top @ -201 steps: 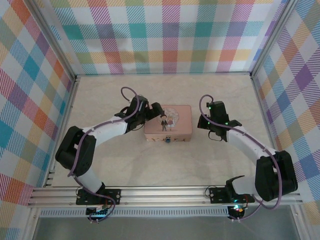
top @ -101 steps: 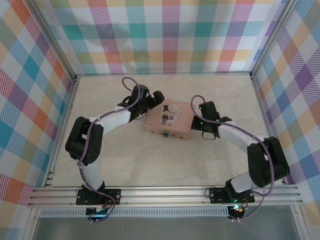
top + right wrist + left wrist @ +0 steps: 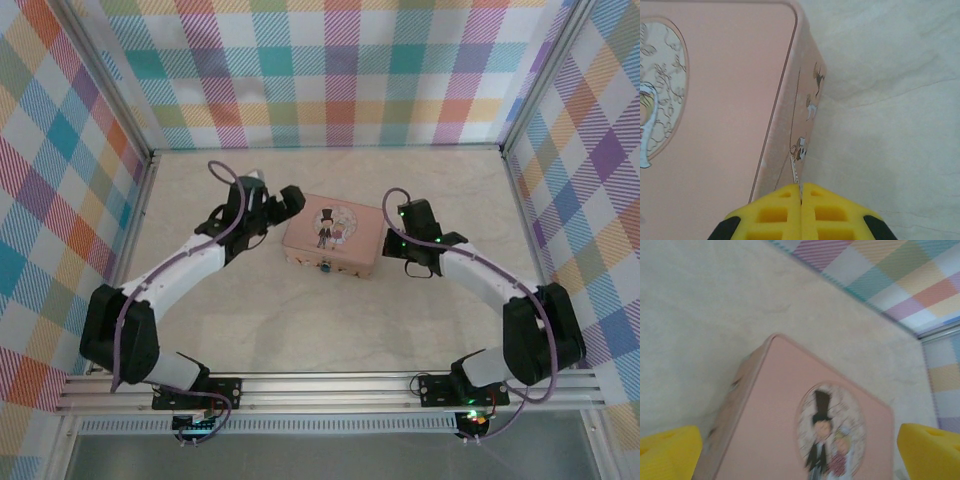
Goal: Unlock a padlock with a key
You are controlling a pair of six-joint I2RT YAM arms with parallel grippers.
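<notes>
Two grippers flank the pink tin (image 3: 333, 232) on the table (image 3: 250, 320): the left gripper (image 3: 277, 203) spread wide at its far-left corner, the right gripper (image 3: 800, 194) pinched together beside its right wall. On the tin's near wall sits the padlock (image 3: 327, 268), apparently a tiny dark-bluish speck. It is likely hard, slick and light, best pinched across its body.

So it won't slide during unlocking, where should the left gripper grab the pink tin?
I'd take the pink tin by its left end, coming from the left with the open left gripper. It lies flat, that short end faces the gripper, and the padlock sits on the near side, left free.
</notes>
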